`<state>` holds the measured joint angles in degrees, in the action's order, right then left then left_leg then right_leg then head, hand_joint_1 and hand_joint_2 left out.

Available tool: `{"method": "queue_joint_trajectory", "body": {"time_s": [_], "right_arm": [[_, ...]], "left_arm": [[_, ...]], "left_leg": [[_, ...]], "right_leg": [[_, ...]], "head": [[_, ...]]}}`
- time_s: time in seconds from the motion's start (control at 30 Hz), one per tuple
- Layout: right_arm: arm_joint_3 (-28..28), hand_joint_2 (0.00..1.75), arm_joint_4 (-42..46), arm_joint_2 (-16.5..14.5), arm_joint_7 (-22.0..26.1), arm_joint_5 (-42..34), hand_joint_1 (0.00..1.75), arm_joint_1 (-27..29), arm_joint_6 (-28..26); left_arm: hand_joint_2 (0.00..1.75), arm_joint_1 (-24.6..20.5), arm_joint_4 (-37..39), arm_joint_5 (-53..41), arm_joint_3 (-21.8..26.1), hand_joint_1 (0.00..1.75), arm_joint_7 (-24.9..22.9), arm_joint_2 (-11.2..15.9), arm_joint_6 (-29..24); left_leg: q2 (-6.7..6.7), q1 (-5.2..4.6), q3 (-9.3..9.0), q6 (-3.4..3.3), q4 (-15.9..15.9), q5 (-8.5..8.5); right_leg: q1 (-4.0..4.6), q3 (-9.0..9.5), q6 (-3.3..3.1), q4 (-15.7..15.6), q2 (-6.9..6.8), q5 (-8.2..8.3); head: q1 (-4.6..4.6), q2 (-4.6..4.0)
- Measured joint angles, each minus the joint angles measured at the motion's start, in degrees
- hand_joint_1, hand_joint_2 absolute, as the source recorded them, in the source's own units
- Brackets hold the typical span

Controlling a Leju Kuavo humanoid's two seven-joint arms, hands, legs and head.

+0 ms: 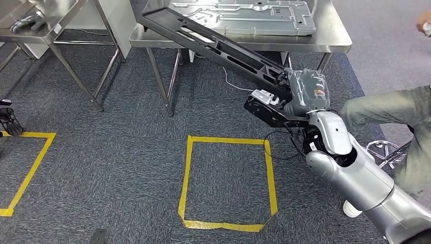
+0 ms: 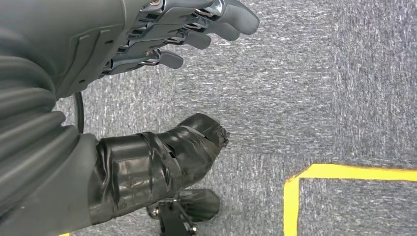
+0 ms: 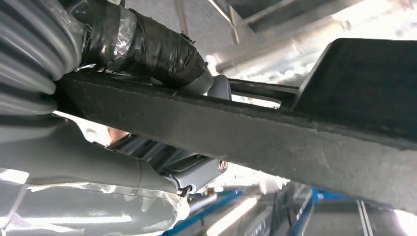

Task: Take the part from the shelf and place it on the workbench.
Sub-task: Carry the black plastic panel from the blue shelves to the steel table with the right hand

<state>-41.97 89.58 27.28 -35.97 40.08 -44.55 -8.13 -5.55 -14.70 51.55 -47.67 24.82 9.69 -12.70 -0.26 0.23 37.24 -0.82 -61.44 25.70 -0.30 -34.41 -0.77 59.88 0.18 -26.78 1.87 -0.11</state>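
- Gripping the long black part (image 1: 223, 48) at its near end, right hand (image 1: 305, 91) sits at 3 o'clock in head view.
- Part's far end is in the air near workbench (image 1: 335, 40) at 12 o'clock.
- Left hand (image 2: 162, 34) hangs over carpet (image 2: 319, 88), fingers apart, holding nothing.

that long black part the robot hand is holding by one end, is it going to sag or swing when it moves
The long black part probably stays stiff: it runs straight from the right robot hand up into the air with no visible bend. Gripped near one end, it likely levers hard on the wrist. Its openwork frame suggests moderate weight for its length.
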Motion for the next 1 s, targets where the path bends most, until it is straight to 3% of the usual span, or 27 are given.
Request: {"method": "queue_joint_trajectory", "body": {"time_s": [0.13,0.2,0.3,0.33,0.37,0.43,0.5,0.63,0.7,0.8,0.83,0.87,0.9,0.97,1.0], "right_arm": [[0.61,1.75,0.26,0.03,0.68,1.54,1.75,1.17,-1.18],[0.95,1.75,0.43,0.11,1.06,2.06,1.75,1.71,-1.1],[1.51,1.75,0.56,0.2,1.37,2.33,1.75,2.45,-0.93],[1.65,1.75,0.57,0.2,1.34,2.41,1.75,2.82,-0.8],[1.75,1.75,0.58,0.22,1.32,2.56,1.75,3.16,-0.63],[1.84,1.75,0.61,0.26,1.32,2.99,1.75,3.48,-0.3],[2.0,1.75,0.73,0.29,1.38,3.29,1.75,3.53,-0.14],[2.21,1.75,1.04,0.34,1.32,3.55,1.75,3.95,0.0],[2.39,1.75,1.19,0.4,1.28,3.85,1.75,3.99,0.13],[2.73,1.75,1.32,0.43,1.28,4.42,1.75,4.06,0.47],[2.75,1.75,1.32,0.42,1.28,4.57,1.75,4.14,0.62],[2.75,1.75,1.32,0.39,1.28,4.7,1.75,4.23,0.75],[2.75,1.75,1.32,0.37,1.28,4.82,1.75,4.32,0.83],[2.75,1.75,1.32,0.25,1.28,5.0,1.75,4.43,0.81],[2.76,1.75,1.33,0.16,1.29,5.07,1.75,4.41,0.74]], "left_arm": [[1.75,-0.06,0.0,-0.07,-0.01,0.0,-0.53,0.12,-0.07],[1.75,-0.03,-0.01,-0.05,-0.02,0.0,-0.71,0.13,-0.13],[1.75,-0.16,0.0,-0.05,-0.02,0.0,-1.17,0.14,-0.15],[1.75,-0.12,0.0,-0.07,-0.02,0.0,-1.37,0.14,-0.13],[1.75,-0.06,-0.01,-0.1,-0.02,0.0,-1.55,0.14,-0.1],[1.75,0.04,-0.01,-0.2,-0.02,0.0,-1.78,0.13,-0.04],[1.75,-0.02,-0.01,-0.29,-0.02,0.0,-1.87,0.13,-0.01],[1.75,-0.1,-0.01,-0.42,-0.02,0.0,-2.13,0.15,0.08],[1.75,-0.14,-0.01,-0.54,-0.02,0.0,-2.27,0.18,0.13],[1.75,-0.16,-0.01,-0.78,-0.02,0.0,-2.44,0.26,0.15],[1.75,-0.08,-0.01,-0.86,-0.02,0.0,-2.51,0.26,0.2],[1.75,0.0,0.0,-0.95,-0.02,0.0,-2.56,0.26,0.26],[1.75,0.04,0.0,-1.0,-0.02,0.0,-2.6,0.28,0.33],[1.75,0.02,0.0,-0.98,-0.02,0.0,-2.59,0.46,0.55],[1.75,0.0,0.0,-0.96,-0.02,0.0,-2.55,0.64,0.7]], "left_leg": [[-0.01,-0.19,-1.49,-0.62,2.81,0.14],[0.01,0.14,-2.32,-1.12,3.69,0.01],[-0.05,0.24,-2.88,-1.66,3.88,0.33],[-0.09,0.27,-3.03,-1.71,3.84,0.51],[-0.14,0.3,-3.21,-1.68,3.76,0.74],[-0.23,0.41,-3.64,-1.36,3.33,1.39],[-0.28,0.3,-3.68,-0.74,2.62,2.17],[-0.29,0.22,-3.62,0.44,2.43,2.74],[-0.15,0.33,-2.81,1.01,0.36,4.01],[-0.03,0.42,2.71,1.56,-9.85,7.66],[-0.03,0.42,4.52,1.62,-12.55,7.99],[-0.03,0.42,5.5,1.61,-13.36,7.25],[-0.03,0.42,5.49,1.52,-12.22,5.66],[-0.02,0.36,2.8,1.02,-4.95,1.14],[-0.02,0.18,1.32,0.72,-1.57,-0.21]], "right_leg": [[-0.05,0.13,1.13,-0.35,-0.01,-0.15],[-0.02,-0.74,1.68,1.94,-0.06,-1.59],[-0.26,-6.18,2.18,11.88,-0.07,-5.37],[-0.39,-7.68,2.31,14.07,-0.08,-5.53],[-0.54,-8.27,2.42,14.35,-0.08,-4.65],[-0.85,-6.32,2.56,8.82,-0.1,-0.4],[-0.88,-3.49,2.43,2.66,-0.04,2.05],[-0.63,-2.41,1.3,0.41,0.07,1.66],[-0.79,-1.81,0.6,0.03,0.02,1.49],[-0.69,-1.06,-0.14,-0.14,-0.09,0.98],[-0.61,-0.85,-0.26,-0.14,-0.07,0.79],[-0.54,-0.57,-0.31,-0.13,-0.04,0.57],[-0.5,-0.27,-0.29,-0.13,-0.01,0.35],[-0.43,0.54,-0.14,-0.19,0.02,-0.19],[-0.36,0.79,0.02,-0.24,0.02,-0.41]], "head": [[-0.03,0.0],[-0.16,0.0],[-0.29,0.0],[-0.29,0.0],[-0.31,0.0],[-0.31,0.0],[-0.27,0.0],[-0.18,0.0],[-0.04,0.0],[0.13,0.0],[0.14,0.0],[0.14,0.0],[0.14,0.0],[0.11,0.0],[0.1,0.0]]}}
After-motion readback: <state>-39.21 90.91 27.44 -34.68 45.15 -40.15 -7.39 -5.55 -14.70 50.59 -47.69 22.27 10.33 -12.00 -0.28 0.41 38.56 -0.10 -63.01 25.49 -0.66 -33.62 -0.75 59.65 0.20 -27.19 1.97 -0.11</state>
